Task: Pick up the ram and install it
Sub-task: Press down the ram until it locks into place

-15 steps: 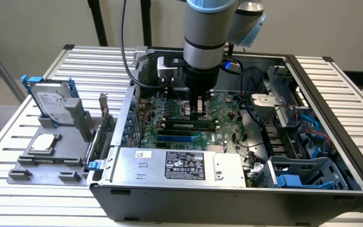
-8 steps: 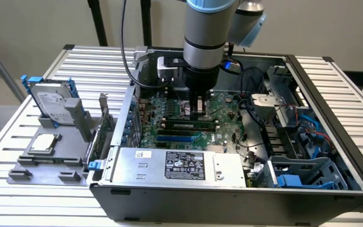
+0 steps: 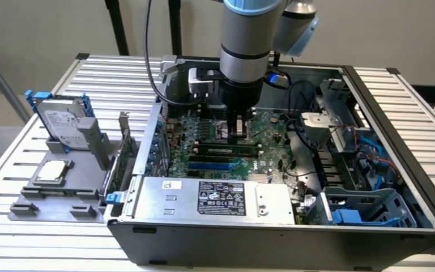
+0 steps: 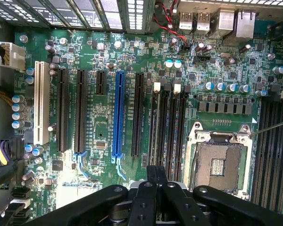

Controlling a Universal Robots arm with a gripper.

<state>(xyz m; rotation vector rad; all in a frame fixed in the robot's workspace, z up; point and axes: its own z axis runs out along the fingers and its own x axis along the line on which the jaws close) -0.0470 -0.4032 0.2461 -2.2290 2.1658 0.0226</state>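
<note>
Gripper (image 4: 156, 181) (fingers closed) points straight down; arm (image 3: 246, 45) upright over motherboard (image 4: 146, 108).

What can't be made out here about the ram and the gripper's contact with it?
- Exterior view: whether the gripper touches the ram; the gap between them is too small to judge.
- Exterior view: whether the ram sits fully in its slot; too small.
- Wrist view: one end of the memory slots is hidden behind the gripper.
- Exterior view: the power supply label print is too small to read.
</note>
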